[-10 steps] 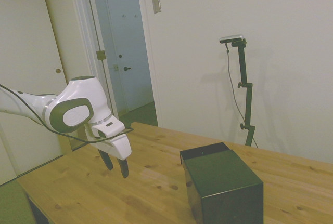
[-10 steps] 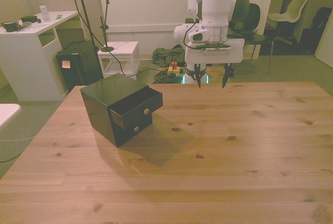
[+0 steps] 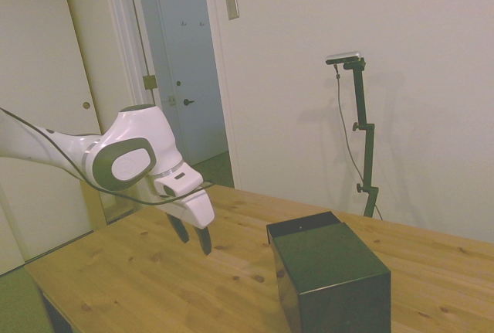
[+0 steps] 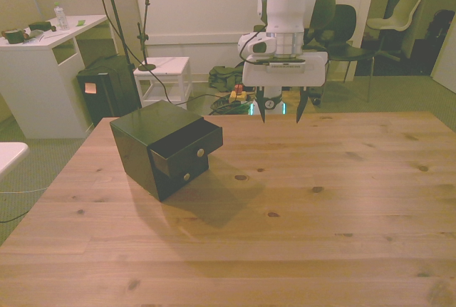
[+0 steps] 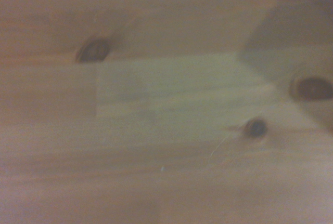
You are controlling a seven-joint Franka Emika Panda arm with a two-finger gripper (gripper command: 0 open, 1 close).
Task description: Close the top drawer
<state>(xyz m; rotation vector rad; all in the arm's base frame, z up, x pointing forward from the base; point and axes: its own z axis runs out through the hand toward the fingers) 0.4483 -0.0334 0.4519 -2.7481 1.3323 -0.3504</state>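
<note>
A small glossy black cabinet [image 4: 146,139] [image 3: 332,275] stands on the wooden table [image 4: 320,200], toward the front view's left. Its top drawer [image 4: 187,149] is pulled out partway, with a small round knob on its face. A second knob shows on the drawer below it. My gripper [image 4: 280,111] [image 3: 194,239] hangs open above the table near its far edge, well off to the front view's right of the cabinet, holding nothing. The wrist view shows only blurred table wood [image 5: 166,104] with dark knots.
Bare wooden tabletop stretches to the front view's right and toward the near edge. Beyond the table are a white desk [image 4: 43,65], a black box on the floor [image 4: 107,90], a small white table [image 4: 164,72] and chairs [image 4: 395,18].
My gripper has moved slightly toward the front view's left, nearer the cabinet; in the side view it has shifted right. It stays open. The drawer has not moved.
</note>
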